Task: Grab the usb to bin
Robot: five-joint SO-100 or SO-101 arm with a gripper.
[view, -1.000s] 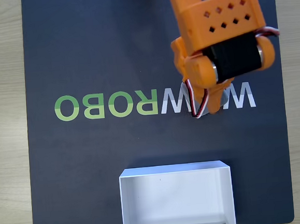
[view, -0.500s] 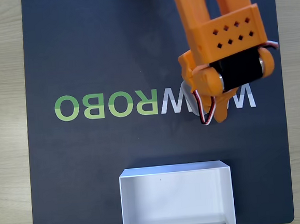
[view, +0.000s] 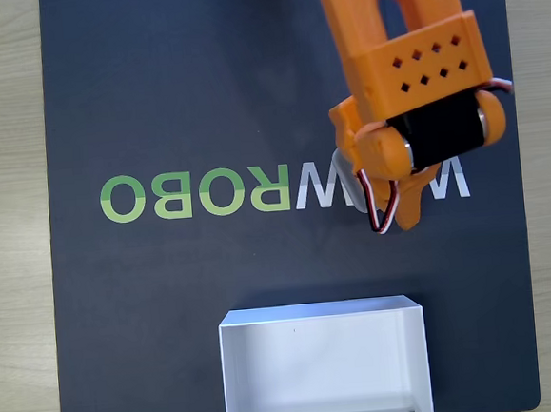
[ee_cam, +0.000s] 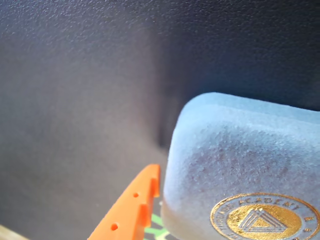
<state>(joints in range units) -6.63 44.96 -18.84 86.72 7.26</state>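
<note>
In the wrist view the usb is a grey rounded case with a gold triangle emblem, close up at the right. One orange finger lies against its left edge, with the black mat behind. In the fixed view my orange gripper points down over the right part of the mat, covering the usb, and is still wide open. The bin, a white shallow box, sits at the mat's bottom edge, below and left of the gripper.
A black mat with upside-down green and white "ROBO" lettering covers the wooden table. The mat's left half is bare. The orange arm comes in from the top right.
Over the last second the arm moved slightly down the fixed view towards the bin, and its finger swung in over the grey case. Since half a second ago almost nothing has moved.
</note>
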